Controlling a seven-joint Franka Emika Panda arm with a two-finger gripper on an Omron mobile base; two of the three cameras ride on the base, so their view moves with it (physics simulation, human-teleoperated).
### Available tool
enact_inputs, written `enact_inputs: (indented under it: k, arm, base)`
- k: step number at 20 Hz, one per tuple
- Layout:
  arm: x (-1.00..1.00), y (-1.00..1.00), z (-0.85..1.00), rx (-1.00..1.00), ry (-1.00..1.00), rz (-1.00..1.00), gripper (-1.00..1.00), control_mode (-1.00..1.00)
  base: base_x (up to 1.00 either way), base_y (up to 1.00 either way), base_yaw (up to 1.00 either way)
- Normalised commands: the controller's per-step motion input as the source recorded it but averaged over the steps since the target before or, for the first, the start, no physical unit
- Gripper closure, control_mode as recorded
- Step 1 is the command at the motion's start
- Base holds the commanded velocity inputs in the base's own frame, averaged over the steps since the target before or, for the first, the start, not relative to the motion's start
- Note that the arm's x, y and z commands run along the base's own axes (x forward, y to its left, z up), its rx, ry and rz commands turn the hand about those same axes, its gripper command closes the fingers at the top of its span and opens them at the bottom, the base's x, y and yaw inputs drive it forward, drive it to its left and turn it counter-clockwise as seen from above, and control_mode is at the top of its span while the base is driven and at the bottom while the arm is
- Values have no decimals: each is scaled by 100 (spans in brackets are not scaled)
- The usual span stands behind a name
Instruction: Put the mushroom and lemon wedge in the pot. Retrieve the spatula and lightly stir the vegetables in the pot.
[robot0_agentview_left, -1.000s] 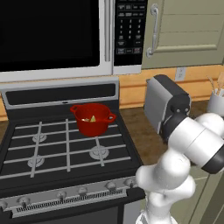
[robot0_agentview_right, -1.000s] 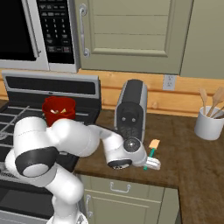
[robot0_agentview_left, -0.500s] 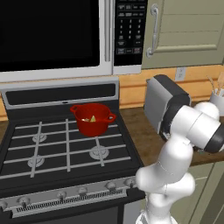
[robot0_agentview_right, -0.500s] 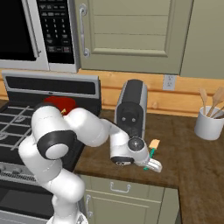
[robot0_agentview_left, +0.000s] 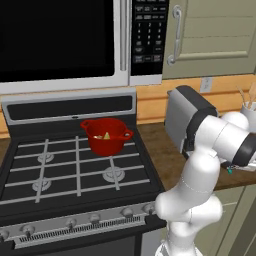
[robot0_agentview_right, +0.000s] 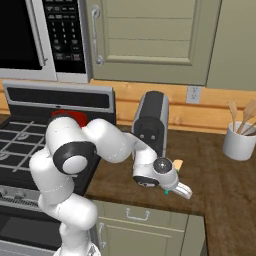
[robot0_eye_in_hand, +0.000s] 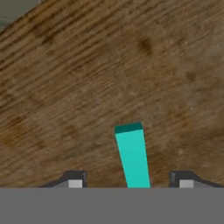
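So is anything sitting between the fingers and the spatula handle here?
Nothing visible. In the hand view the teal spatula handle runs up between the two fingers over bare wooden counter, with open gaps on both sides and no other object near it.

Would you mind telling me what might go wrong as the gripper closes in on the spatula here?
1. In the hand view the spatula handle lies between the gripper fingertips, tilted and untouched; closing might twist or nudge it.
2. The grip would sit near the handle's end, so the orange head could sag or swing when lifted.
3. The coffee machine stands close behind on the counter; a lift toward the pot could clip it.
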Motion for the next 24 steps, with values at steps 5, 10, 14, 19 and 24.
enact_inputs:
  k: [5, 10, 14, 19, 24]
  arm:
    - [0, 8, -53, 0, 0, -1, -100, -100]
    - [-5, 33, -59, -2, 0, 0, -100, -100]
    - [-14, 38, -66, -6, 0, 0, -100, -100]
    - [-21, 50, -65, -7, 0, 0, -100, -100]
    - [-33, 68, -58, -11, 0, 3, -100, -100]
  base:
    - [0, 0, 0]
    - [0, 0, 0]
    - [0, 0, 0]
    - [0, 0, 0]
    - [0, 0, 0]
